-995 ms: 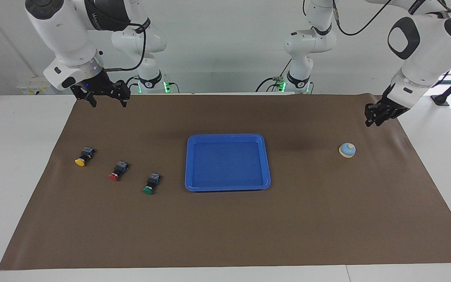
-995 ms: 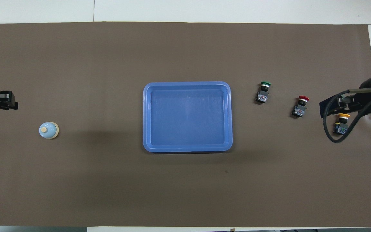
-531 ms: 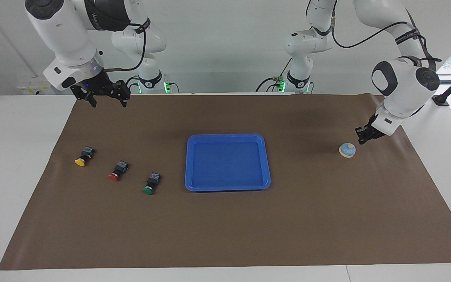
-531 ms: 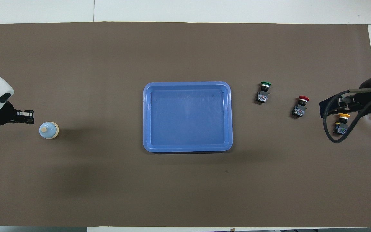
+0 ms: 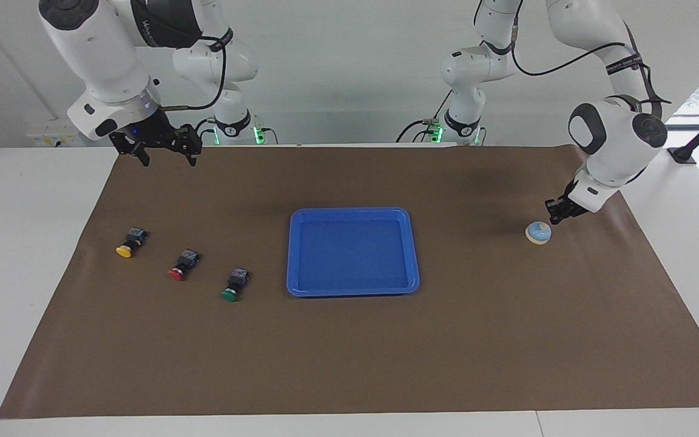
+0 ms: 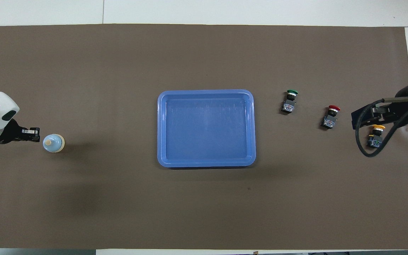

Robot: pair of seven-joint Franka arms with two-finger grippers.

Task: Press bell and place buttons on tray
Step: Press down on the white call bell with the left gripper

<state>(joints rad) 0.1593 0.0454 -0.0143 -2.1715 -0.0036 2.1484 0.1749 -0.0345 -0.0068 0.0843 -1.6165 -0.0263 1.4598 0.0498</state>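
The bell (image 5: 538,232) stands on the brown mat toward the left arm's end; it also shows in the overhead view (image 6: 53,143). My left gripper (image 5: 554,220) is shut and low, just beside the bell's knob, with a small gap in the overhead view (image 6: 35,133). The blue tray (image 5: 352,252) lies empty mid-table (image 6: 205,127). The yellow button (image 5: 125,246), red button (image 5: 181,267) and green button (image 5: 234,286) lie on the mat toward the right arm's end. My right gripper (image 5: 166,159) waits open, raised over the mat by the yellow button (image 6: 375,136).
The brown mat (image 5: 349,352) covers most of the white table. In the overhead view the right arm's black cable (image 6: 363,148) loops in front of the yellow button. The red button (image 6: 331,116) and green button (image 6: 290,101) lie uncovered.
My left gripper has come down and moved in from the mat's corner to just beside the bell. The right arm, the buttons and the tray have not moved.
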